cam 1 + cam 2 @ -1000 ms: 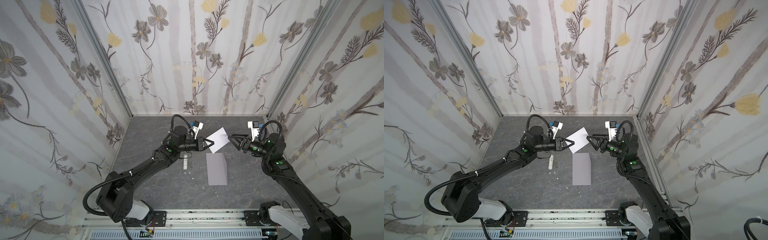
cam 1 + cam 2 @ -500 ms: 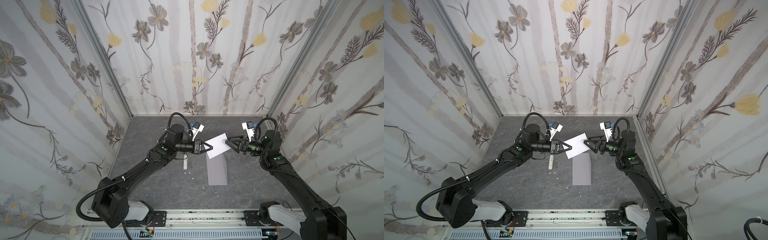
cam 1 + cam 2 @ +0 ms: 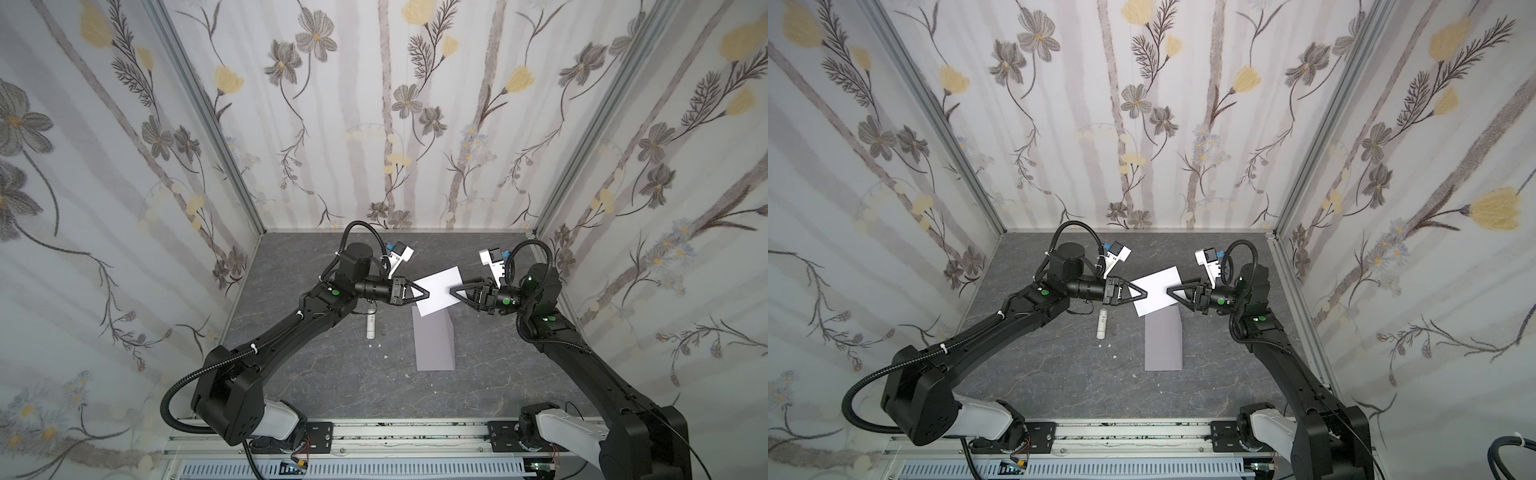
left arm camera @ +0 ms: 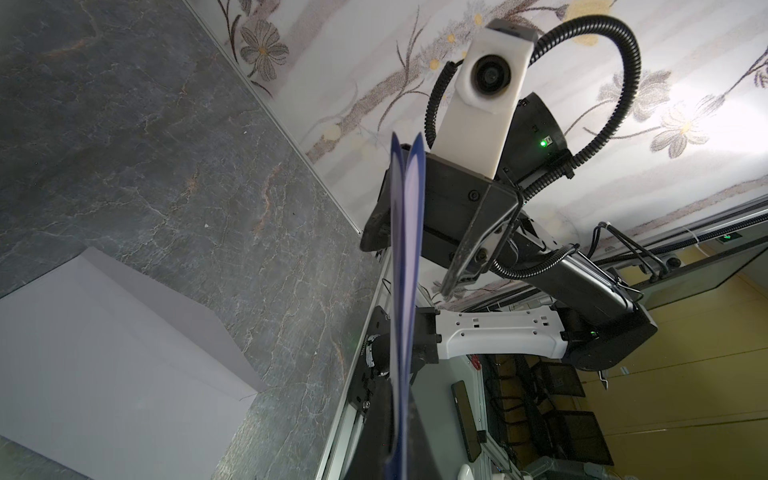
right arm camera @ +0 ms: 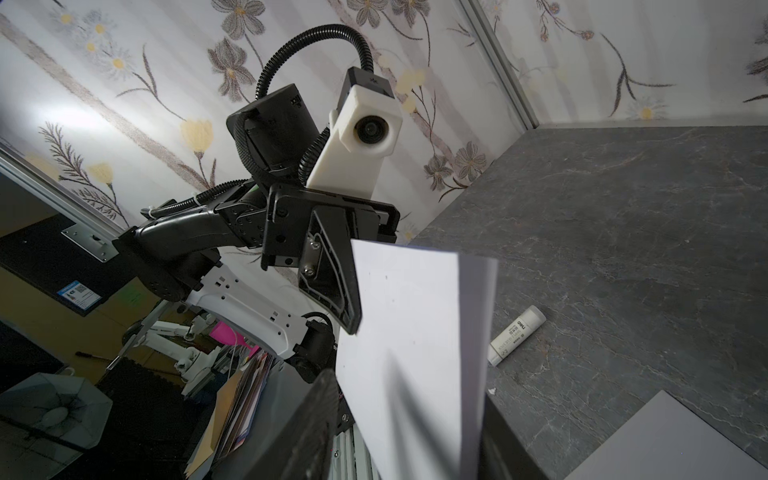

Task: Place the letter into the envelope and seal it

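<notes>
The left claw (image 3: 427, 294) is pinching the folded letter (image 3: 437, 301) in the air, above the far end of the envelope (image 3: 434, 345). The right claw (image 3: 452, 289) is straddling the opposite edge, jaws still apart from the paper. It should be squeezing both layers squarely. The envelope is lying flat on the worktop (image 3: 332, 374), seemingly holding nothing.

A dark grey, marble-veined tabletop (image 3: 332, 386) forms the floor of a booth. It is walled at nine, twelve and three o'clock with pale wallpaper (image 3: 395, 124) printed with grey and yellow flowers. A small white glue stick (image 3: 370, 326) lies on its side at about nine o'clock from the tabletop's centre, its length running roughly twelve to six. A few tiny white scraps (image 3: 385, 356) lie near it toward five o'clock. A metal rail (image 3: 395, 432) edges the table at six o'clock.
</notes>
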### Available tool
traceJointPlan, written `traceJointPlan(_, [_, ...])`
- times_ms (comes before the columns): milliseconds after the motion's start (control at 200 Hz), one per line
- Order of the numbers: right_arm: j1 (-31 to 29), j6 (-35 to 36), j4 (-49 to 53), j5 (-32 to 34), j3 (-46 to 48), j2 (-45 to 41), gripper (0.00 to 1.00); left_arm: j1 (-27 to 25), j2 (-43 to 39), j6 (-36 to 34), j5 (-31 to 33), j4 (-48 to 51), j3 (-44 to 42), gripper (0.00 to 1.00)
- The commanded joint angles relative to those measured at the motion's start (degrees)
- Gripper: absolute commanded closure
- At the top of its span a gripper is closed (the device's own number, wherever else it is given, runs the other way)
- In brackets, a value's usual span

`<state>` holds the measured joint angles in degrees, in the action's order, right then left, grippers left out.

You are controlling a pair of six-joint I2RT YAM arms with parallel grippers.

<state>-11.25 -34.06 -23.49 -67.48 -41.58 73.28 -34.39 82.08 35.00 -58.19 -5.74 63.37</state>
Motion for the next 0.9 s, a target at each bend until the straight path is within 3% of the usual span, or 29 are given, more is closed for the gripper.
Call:
traceJointPlan(0, [-0.2,-1.8,-4.4,-1.7,-0.3,0.7,0.77,0.0,0.4,0.2,-1.6,-0.9,1.0,1.0])
traceJointPlan(70, [-0.2,-2.2,-4.8,-1.7,-0.4,1.0,1.0,0.0,0.5,0.2,-1.5,-0.9,1.1,1.0])
traceJointPlan(200, [-0.3,-2.8,-5.2,-0.9,-0.3,1.0,1.0,0.1,0.4,0.4,-0.2,-0.9,1.1,0.98])
traceJointPlan(265, [-0.4,-3.5,-5.7,0.3,0.0,0.7,1.0,0.2,0.1,0.5,1.1,-0.9,1.2,0.78])
traceJointPlan(340, [-0.4,-5.3,-7.1,2.6,0.6,-0.1,1.0,0.1,-0.6,0.8,3.4,-1.1,1.2,0.77])
traceJointPlan(385, [-0.5,-7.1,-8.9,4.3,1.2,-0.6,1.0,0.2,-0.9,1.4,5.7,-1.2,1.4,0.66])
traceJointPlan(585, [-0.4,-10.9,-11.4,13.4,2.8,-3.6,1.0,0.4,-4.2,6.7,14.1,-7.4,-1.9,0.38])
traceJointPlan(690, [-0.5,-13.0,-14.0,19.1,4.5,-5.5,1.0,1.5,-7.5,15.1,18.2,-19.7,-9.1,0.32])
traceJointPlan(894, [-2.3,-20.4,-22.9,29.7,9.0,-7.6,1.0,0.2,-12.5,21.2,31.4,-31.2,-18.8,0.33])
